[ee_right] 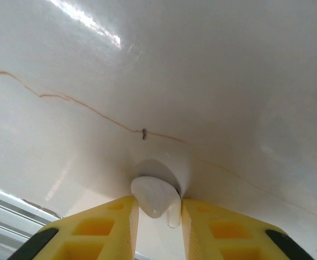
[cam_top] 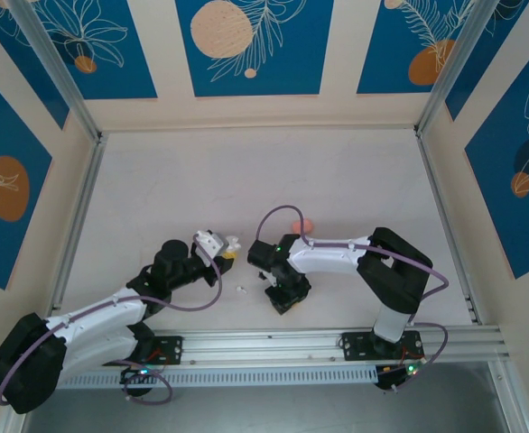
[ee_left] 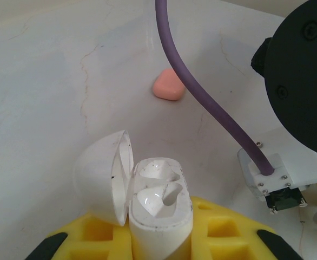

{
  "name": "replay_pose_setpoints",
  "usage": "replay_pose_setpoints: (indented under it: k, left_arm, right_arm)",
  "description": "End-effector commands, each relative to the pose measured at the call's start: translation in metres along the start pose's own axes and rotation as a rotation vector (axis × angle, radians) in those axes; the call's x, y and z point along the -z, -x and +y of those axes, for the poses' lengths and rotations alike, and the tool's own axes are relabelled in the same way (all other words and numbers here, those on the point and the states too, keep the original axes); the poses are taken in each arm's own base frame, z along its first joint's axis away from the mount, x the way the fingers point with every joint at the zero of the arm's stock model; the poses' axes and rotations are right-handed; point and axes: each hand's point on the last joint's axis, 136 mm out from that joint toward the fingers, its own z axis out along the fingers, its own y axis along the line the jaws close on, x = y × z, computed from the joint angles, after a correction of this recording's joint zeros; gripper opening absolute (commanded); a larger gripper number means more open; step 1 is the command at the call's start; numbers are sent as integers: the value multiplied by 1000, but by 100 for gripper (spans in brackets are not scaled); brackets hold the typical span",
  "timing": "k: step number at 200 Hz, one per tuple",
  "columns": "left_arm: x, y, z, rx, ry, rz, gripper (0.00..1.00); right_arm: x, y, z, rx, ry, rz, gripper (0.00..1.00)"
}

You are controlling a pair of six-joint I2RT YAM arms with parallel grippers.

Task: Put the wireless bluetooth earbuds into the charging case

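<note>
While the left gripper [ee_left: 161, 241] stood clamped fully on the lower body of the white charging case [ee_left: 158, 187], it held the case upright with the lid [ee_left: 101, 179] swung open to one side and both wells facing up. The wells looked empty, although their glossy surface made this hard to judge.

Near the front rail, the right gripper [ee_right: 157, 216] pointed down at the table [ee_right: 212, 81]. Its yellow fingers [ee_right: 110, 225] were narrowed to the width of one white earbud [ee_right: 154, 195], and the pads seemed to touch it on both sides. The earbud lay on the table surface between them. In the top view, a small white bit [cam_top: 240, 290] lay on the table between the two grippers, probably the second earbud. A closed pink case [ee_left: 168, 85] rested well apart from the white one.

The earbud should be very light, hard and smooth, so it could easily slip or pop out sideways from a pinch. I judged the best hold to be across its rounded head, low between the pads, with gentle force. The stem should stay free, because it must enter the well first.
</note>
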Motion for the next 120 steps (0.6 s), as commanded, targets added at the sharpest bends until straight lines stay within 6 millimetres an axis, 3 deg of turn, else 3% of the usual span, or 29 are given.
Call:
replay_pose_setpoints:
  k: [1,30,68,120]
  left_arm:
    - [1,10,1,7,4,-23,20]
    - [1,10,0,10,1,-25,20]
    - [2,11,0,12,-1,-26,20]
    - [3,12,0,10,3,-29,20]
  right_arm:
    - [8,23,13,18,32,-103,26]
    - [16,23,13,13,38,-124,26]
    - [26,25,14,11,45,-143,39]
    - [21,25,12,-1,38,-115,39]
